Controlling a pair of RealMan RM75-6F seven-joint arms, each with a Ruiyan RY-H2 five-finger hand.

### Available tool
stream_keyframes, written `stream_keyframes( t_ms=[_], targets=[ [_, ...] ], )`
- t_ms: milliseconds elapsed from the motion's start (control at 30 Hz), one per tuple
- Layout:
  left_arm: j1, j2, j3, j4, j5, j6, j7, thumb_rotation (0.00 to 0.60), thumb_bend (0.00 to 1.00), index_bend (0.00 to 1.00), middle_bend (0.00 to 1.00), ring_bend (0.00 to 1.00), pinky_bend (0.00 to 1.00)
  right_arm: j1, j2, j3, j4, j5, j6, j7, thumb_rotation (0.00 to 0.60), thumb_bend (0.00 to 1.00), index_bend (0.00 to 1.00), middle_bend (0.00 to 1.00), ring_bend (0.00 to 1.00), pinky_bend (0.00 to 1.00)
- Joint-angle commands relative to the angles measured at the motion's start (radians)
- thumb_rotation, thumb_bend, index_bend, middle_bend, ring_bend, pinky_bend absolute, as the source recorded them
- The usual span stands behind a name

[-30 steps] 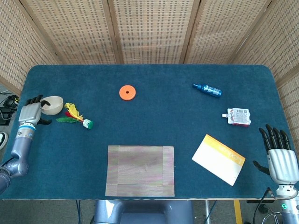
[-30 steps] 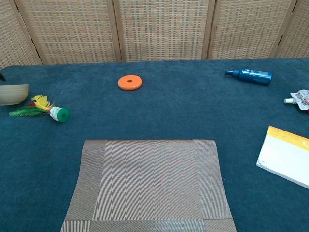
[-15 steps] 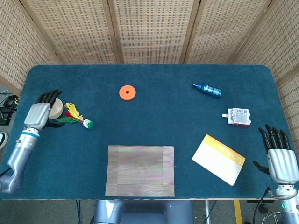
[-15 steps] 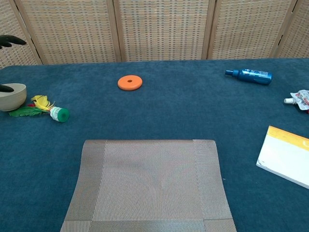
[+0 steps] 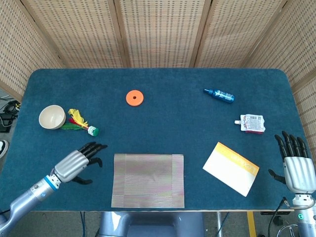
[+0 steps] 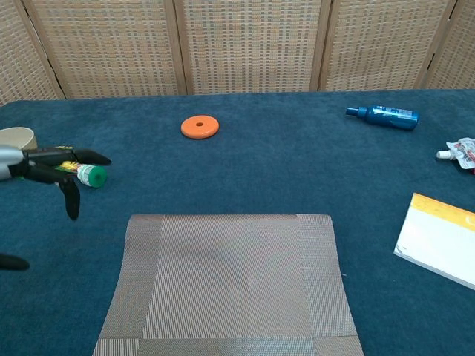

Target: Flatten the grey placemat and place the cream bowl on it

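Now my empty, spread left hand (image 5: 79, 163) has left the cream bowl (image 5: 52, 117) standing and swung beside the grey placemat (image 5: 148, 180), so flattening apparently comes first.

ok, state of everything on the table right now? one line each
grey placemat: flat at the near edge, nothing on it.
cream bowl: upright, far left, not held, off the placemat.
left hand: open, left of the placemat.
right hand: open at the near right corner, holding nothing.
blue bottle: on its side.
shuttlecock: lying beside the bowl.
orange disc: flat.
booklet: closed, flat.
pouch: lying flat.
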Motion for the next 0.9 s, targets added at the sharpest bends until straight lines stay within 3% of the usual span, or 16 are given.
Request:
stream_keyframes(
  t_ms=[33, 400, 900],
  targets=[
    [-0.006, -0.047, 0.042, 0.006, 0.068, 0.012, 0.074, 0.6, 0.02, 0.41, 0.0, 0.0, 0.0, 0.0, -0.001, 0.0, 0.001, 0.001, -0.001, -0.001, 0.6, 0.0, 0.05, 0.0, 0.0, 0.0],
    [-0.026, -0.193, 0.111, 0.157, 0.192, 0.053, 0.12, 0.6, 0.04, 0.4, 0.0, 0.0, 0.0, 0.0, 0.0, 0.002, 0.005, 0.007, -0.002, 0.002, 0.6, 0.0, 0.05, 0.0, 0.0, 0.0],
    [-0.045, -0.302, 0.156, 0.304, 0.213, 0.081, 0.137, 0.6, 0.08, 0.38, 0.0, 0.0, 0.0, 0.001, 0.0, 0.004, 0.009, 0.014, -0.004, 0.003, 0.6, 0.0, 0.05, 0.0, 0.0, 0.0]
  ],
)
